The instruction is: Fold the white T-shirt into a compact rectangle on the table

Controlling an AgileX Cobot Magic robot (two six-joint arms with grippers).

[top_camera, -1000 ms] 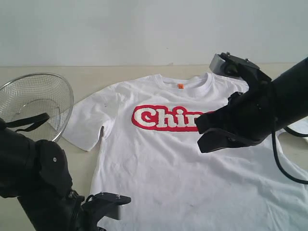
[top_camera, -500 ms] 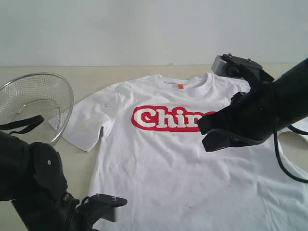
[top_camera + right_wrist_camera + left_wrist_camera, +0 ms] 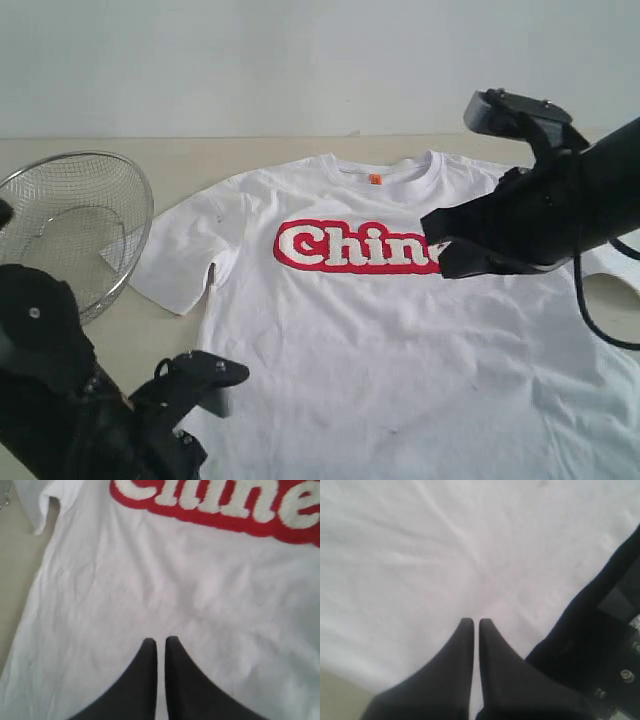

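Exterior view: we see right gripper [image 3: 161,642], jaws pressed together, empty, over right end of red-and-white bubble lettering [image 3: 345,247]. Left gripper [image 3: 475,623] likewise closed, empty, below lettering. White short-sleeved cotton T-shirt [image 3: 340,340] lies flat, unfolded, on pale beige table [image 3: 200,165]. We judge no fold begun.

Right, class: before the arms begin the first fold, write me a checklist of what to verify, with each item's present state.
1. white T-shirt spread flat on the table, print up: ok.
2. left pincer open for a grasp: not ok, shut and empty.
3. right pincer open for a grasp: not ok, shut and empty, over the right end of the lettering.
4. wire basket clear of the near sleeve: cannot tell, they sit very close.
5. Other sleeve lying flat: cannot tell, the right arm mostly hides it.
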